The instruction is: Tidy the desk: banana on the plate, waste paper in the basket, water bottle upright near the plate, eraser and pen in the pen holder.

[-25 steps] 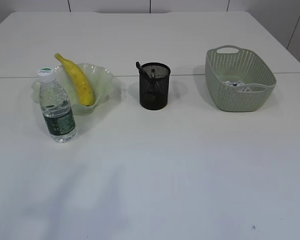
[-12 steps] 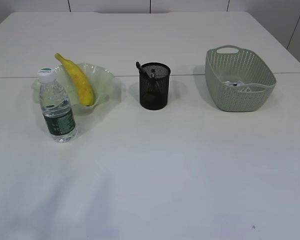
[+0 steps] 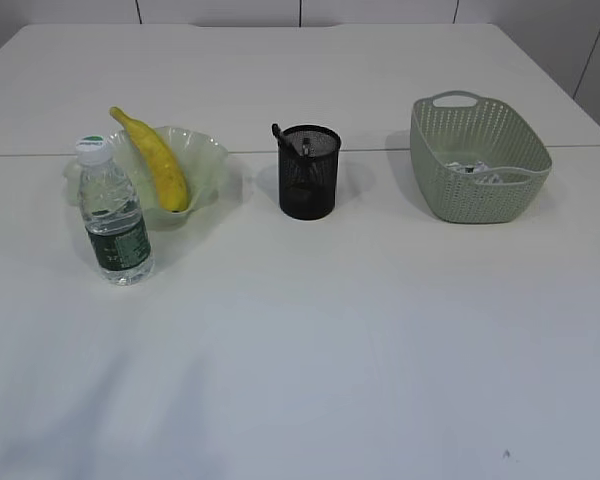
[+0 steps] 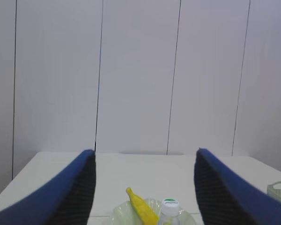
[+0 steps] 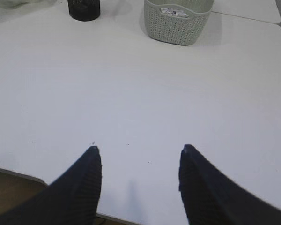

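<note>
Desk looks tidied from here; banana point(image 3: 158, 162) lies across the plate point(image 3: 208, 160) at ten o'clock of the table; water bottle point(image 3: 114, 214) stands upright at the plate's seven o'clock, just beside it; pen holder point(image 3: 309, 172) sits dead centre with a dark pen point(image 3: 280, 137) poking out; basket point(image 3: 477, 160) at two o'clock holds crumpled waste paper point(image 3: 477, 171); left gripper point(image 4: 143, 187) hangs raised, jaws well apart, empty; right gripper point(image 5: 138, 180) hovers over bare table, parted, nothing held; the bottle, if regrasped, would be slick and squashy, so take it mid-body; eraser not visible
</note>
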Tool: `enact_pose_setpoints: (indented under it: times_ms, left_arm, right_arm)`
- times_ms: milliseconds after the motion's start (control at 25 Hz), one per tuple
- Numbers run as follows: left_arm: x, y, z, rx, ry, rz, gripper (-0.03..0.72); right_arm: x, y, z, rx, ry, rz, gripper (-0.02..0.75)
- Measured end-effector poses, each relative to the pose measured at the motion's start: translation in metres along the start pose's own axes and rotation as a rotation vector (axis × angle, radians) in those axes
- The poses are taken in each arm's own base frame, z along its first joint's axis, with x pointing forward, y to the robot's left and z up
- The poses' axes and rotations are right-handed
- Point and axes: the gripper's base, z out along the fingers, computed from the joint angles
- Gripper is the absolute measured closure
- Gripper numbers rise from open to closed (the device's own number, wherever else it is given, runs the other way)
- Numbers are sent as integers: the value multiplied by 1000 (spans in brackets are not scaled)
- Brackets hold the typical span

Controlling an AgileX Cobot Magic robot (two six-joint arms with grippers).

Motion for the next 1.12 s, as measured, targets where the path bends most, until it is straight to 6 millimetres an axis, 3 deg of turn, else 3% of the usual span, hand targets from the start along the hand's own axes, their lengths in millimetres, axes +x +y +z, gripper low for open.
enact_pose_setpoints:
  times_ms: [1120]
  left_arm:
    - [3, -1, 0, 8, 16, -4, 223]
  right_arm:
    - [0, 0, 0, 0, 0, 0, 342]
